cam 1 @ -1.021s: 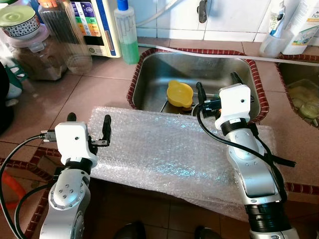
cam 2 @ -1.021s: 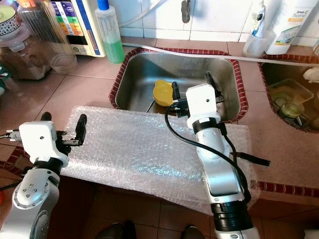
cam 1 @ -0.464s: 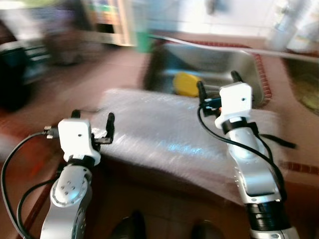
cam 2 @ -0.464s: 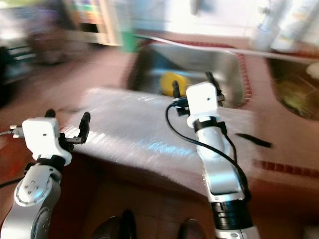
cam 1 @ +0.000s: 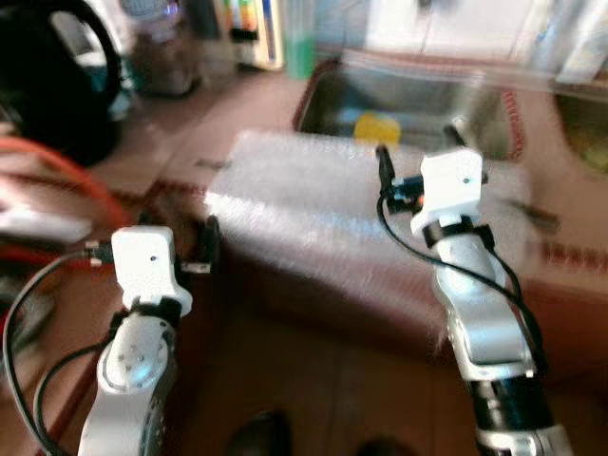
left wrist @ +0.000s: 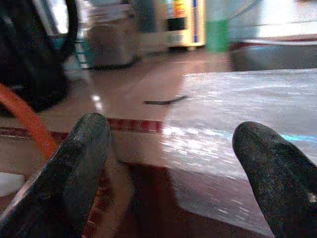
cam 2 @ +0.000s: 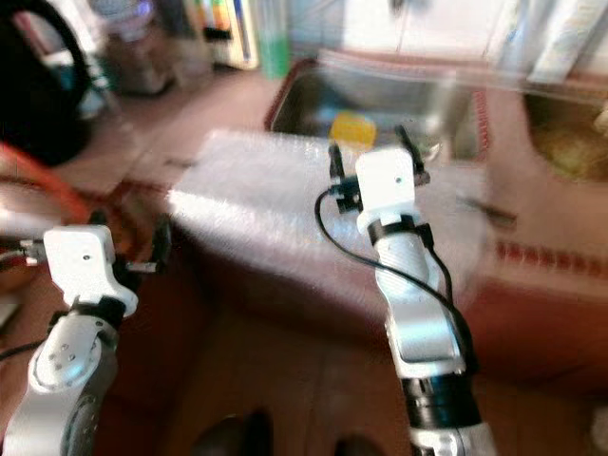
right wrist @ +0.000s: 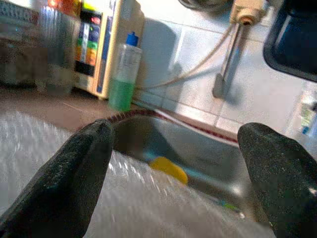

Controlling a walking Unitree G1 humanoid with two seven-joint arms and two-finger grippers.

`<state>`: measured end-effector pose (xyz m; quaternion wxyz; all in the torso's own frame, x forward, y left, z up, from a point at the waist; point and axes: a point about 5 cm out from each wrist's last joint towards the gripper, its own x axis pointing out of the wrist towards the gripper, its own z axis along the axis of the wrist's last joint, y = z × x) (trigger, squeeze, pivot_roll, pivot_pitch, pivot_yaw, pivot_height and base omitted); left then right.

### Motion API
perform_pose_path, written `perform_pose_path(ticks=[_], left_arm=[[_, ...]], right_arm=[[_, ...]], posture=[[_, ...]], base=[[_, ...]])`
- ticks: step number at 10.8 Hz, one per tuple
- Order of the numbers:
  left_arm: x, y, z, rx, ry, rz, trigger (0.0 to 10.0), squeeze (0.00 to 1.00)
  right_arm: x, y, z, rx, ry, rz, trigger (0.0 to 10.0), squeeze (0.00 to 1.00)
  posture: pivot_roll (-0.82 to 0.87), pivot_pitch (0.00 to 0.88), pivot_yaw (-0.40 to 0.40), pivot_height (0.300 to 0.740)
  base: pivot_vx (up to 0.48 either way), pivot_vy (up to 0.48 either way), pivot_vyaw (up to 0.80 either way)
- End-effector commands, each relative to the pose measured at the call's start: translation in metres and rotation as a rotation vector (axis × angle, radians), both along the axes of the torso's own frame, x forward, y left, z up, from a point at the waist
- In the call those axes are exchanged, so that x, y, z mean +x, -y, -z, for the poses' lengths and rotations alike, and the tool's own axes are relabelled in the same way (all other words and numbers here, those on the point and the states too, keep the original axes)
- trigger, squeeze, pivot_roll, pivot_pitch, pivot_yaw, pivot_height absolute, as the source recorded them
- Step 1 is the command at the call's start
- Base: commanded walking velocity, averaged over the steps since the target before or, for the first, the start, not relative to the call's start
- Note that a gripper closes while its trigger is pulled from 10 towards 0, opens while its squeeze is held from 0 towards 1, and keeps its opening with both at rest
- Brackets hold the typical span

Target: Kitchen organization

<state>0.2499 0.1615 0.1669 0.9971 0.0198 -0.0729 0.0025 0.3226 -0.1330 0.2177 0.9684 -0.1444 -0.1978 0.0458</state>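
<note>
- Bubble wrap sheet (cam 1: 351,204) — clear plastic, pebbled and glossy, roughly rectangular; lies flat across the desk (cam 1: 190,142) in front of the sink, its near edge hanging over the desk front.
- Desk — reddish-brown glazed tile with a dark red patterned trim along the front edge.
- Sink (cam 1: 418,95) — stainless steel basin, rounded corners, set into the desk behind the sheet.
- Yellow object (cam 1: 376,127) — smooth plastic, rounded, lying in the sink just past the sheet's far edge; exact form blurred.
- Bottle (right wrist: 123,72) — clear plastic with green liquid and a blue cap, upright beside the sink against the white tiled wall.
- Dark round object (cam 1: 57,85) — black, large, on the desk at far left; identity unclear.
- Left gripper (left wrist: 168,163) — fingers spread wide, empty, level with the desk edge at the sheet's left corner.
- Right gripper (right wrist: 178,183) — fingers spread wide, empty, above the sheet and pointed toward the sink.
- Change from a second ago — the whole view has shifted and blurred, so the camera has moved; more of the desk's left side shows, while sheet and yellow object lie as before.
</note>
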Motion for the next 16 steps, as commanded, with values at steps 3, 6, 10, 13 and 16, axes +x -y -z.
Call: perform_pose_path(ticks=[3,6,10,13,16], left_arm=[[-0.001,-0.001,0.002,0.020,-0.008,0.002,10.0,0.00],[-0.002,-0.001,0.004,0.022,-0.010,-0.003,10.0,0.00],[-0.003,-0.001,0.006,0.029,-0.002,-0.025,10.0,0.00],[-0.003,-0.002,0.001,0.038,0.023,-0.033,10.0,0.00],[-0.002,0.000,0.002,0.095,0.021,-0.040,10.0,0.00]], right_arm=[[0.003,-0.001,-0.004,0.002,0.013,-0.008,10.0,1.00],[0.006,-0.005,-0.005,0.000,0.012,-0.023,10.0,1.00],[0.006,-0.012,-0.002,-0.028,0.005,-0.057,10.0,0.93],[0.004,-0.018,-0.003,-0.061,0.023,-0.089,10.0,0.00],[0.003,-0.022,-0.002,-0.062,0.025,-0.106,10.0,0.00]], posture=[[-0.04,0.166,0.053,0.740],[-0.04,0.160,0.043,0.740],[-0.03,0.160,0.036,0.740],[-0.03,0.165,0.035,0.740],[-0.03,0.170,0.046,0.740]], base=[[-0.263,0.000,0.00],[-0.178,0.000,0.00],[0.000,0.000,0.00],[0.000,0.000,0.67],[0.000,0.000,0.80]])
